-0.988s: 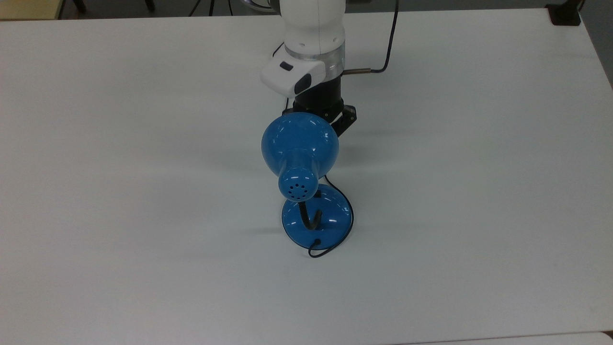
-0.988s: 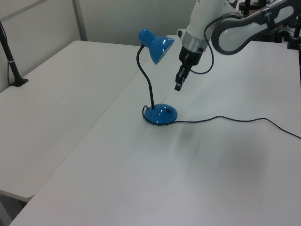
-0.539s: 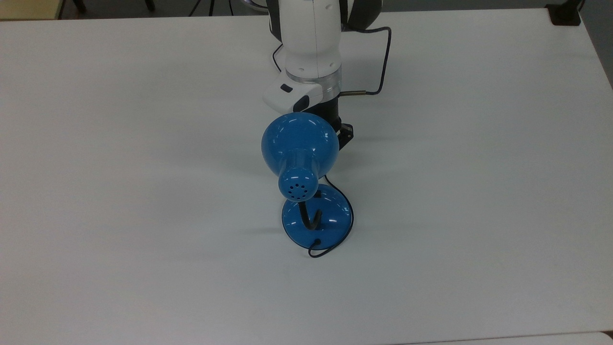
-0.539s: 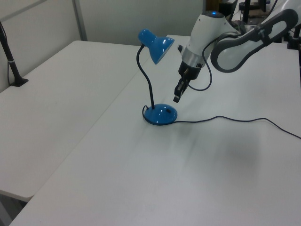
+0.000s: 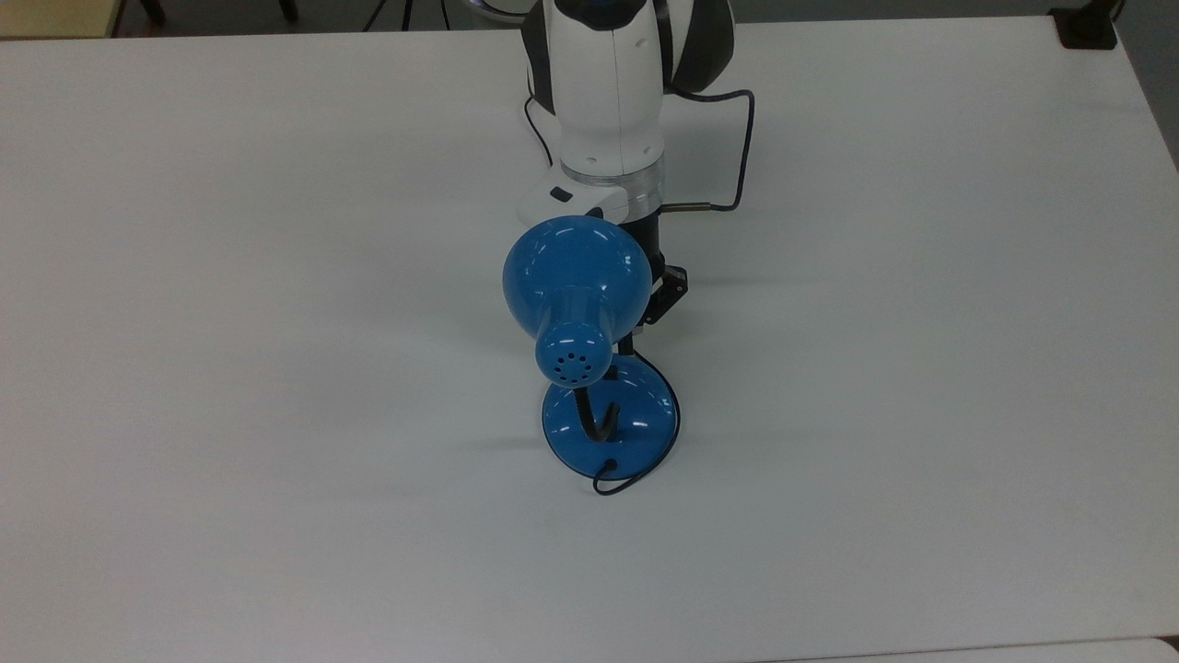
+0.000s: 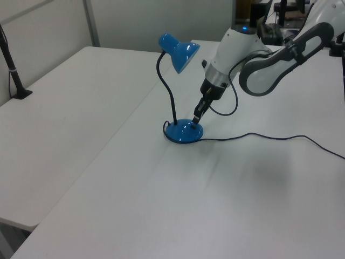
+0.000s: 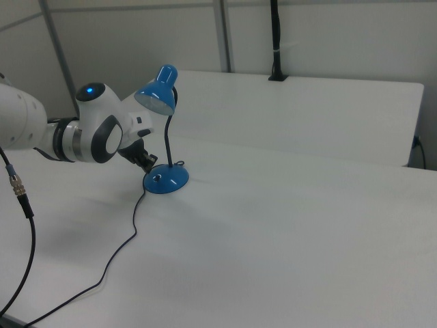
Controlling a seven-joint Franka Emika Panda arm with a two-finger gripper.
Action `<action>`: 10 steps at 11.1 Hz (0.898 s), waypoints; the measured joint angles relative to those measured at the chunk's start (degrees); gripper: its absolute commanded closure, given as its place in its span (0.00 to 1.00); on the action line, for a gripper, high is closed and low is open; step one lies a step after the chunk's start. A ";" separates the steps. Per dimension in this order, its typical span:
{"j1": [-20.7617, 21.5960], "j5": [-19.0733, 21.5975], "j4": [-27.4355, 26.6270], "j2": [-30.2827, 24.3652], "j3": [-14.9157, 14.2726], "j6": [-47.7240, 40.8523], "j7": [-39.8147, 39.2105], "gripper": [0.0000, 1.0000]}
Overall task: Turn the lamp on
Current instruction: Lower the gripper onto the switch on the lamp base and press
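Observation:
The lamp stands upright on the white table, with its blue shade (image 5: 576, 281) above the round blue base (image 5: 645, 419) on a black bendy neck (image 6: 166, 86). Its shade (image 6: 179, 50) and base (image 6: 184, 131) also show in the left view, and the base (image 7: 166, 180) in the right view. My gripper (image 6: 196, 116) points down with its fingers shut, the tips just above the base's far edge. In the top view the shade covers most of the gripper (image 5: 629, 345). The right view has the gripper (image 7: 147, 162) just left of the base. Nothing is held.
The lamp's thin black cord (image 6: 253, 136) trails across the table toward the left view's right. A black clamped post (image 6: 14, 73) stands at the left view's far left. The arm's own cable (image 5: 741, 138) loops beside the wrist. A seam (image 7: 293, 156) joins two tables.
The arm has come down and toward the lamp. The gripper dropped from beside the shade to just above the base. The lamp has not moved.

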 measured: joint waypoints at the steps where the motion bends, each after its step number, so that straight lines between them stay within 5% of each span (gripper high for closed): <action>1: -0.01 -0.02 0.00 0.47 -0.01 1.06 0.04 1.00; 10: -0.54 -2.48 0.43 3.03 -0.69 3.58 0.46 1.00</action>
